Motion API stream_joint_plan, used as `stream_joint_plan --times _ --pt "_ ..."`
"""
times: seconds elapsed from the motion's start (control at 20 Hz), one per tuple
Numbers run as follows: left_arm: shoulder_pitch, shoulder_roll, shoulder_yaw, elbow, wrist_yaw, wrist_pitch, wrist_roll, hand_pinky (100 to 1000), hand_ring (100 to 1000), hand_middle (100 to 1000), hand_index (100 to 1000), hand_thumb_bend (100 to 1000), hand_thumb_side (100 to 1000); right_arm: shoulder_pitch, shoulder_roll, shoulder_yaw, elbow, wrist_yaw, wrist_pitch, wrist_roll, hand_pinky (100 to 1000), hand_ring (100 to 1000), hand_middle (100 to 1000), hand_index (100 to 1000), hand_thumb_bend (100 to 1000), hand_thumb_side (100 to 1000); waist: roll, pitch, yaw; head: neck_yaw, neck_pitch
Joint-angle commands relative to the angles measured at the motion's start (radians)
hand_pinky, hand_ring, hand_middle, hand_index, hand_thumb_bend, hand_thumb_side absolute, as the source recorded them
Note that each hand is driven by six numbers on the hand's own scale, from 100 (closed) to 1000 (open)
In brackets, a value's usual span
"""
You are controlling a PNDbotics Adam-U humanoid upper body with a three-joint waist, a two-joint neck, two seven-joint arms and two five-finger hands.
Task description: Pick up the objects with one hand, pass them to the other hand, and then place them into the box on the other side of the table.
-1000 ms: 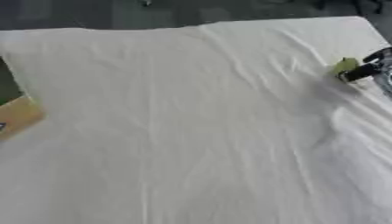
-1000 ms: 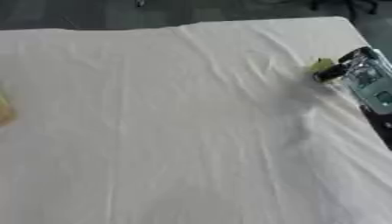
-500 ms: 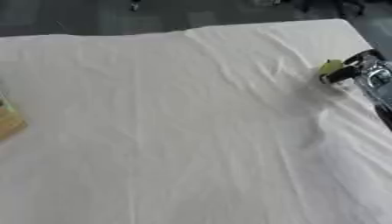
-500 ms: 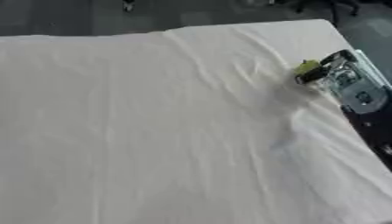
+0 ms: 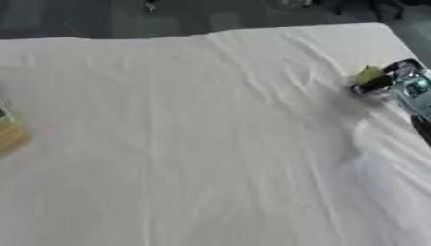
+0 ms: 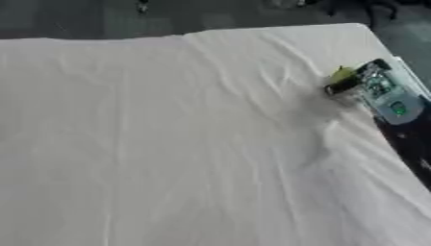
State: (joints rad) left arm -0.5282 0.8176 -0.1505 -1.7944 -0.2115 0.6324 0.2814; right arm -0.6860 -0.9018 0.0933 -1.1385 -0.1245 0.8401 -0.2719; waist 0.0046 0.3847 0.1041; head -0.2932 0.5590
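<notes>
Right eye view: right hand (image 6: 363, 89) at table's (image 6: 168, 144) right edge, fingers curled round small yellow-green object (image 6: 341, 73) (pickup step, by my read). Box (image 5: 10, 134) at far left edge. Left hand unseen. Next: bring object toward centre for handover.

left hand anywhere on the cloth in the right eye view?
No. Only the right hand shows, at the white cloth's right edge beside a yellow-green object.
</notes>
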Motion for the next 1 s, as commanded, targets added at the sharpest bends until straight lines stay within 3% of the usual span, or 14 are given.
stream_joint_plan --times 0.05,0.2,0.45,1.0 --pt "-0.014 0.030 0.015 -0.020 0.004 0.000 0.001 611 694 658 786 100 646 -0.010 -0.026 -0.008 0.010 0.000 0.067 -0.068 866 774 712 770 424 100 0.000 -0.016 0.003 -0.003 -0.013" --pt "-0.012 0.030 0.015 -0.019 0.005 0.001 0.000 611 694 659 786 100 647 -0.009 -0.026 -0.012 0.006 -0.001 0.067 -0.086 866 762 680 742 268 100 0.000 -0.017 0.003 -0.001 -0.008" --pt "-0.010 0.031 0.014 -0.018 0.003 0.001 -0.001 612 694 659 786 100 643 -0.002 -0.031 -0.011 -0.017 -0.022 0.067 -0.107 869 748 630 705 100 100 0.000 -0.024 0.003 0.002 -0.003" --pt "-0.003 0.034 0.011 -0.011 -0.013 0.001 -0.011 614 697 662 788 100 631 0.023 -0.048 -0.011 -0.085 -0.077 0.067 -0.142 866 726 575 672 100 100 -0.002 -0.051 -0.001 0.011 0.011"
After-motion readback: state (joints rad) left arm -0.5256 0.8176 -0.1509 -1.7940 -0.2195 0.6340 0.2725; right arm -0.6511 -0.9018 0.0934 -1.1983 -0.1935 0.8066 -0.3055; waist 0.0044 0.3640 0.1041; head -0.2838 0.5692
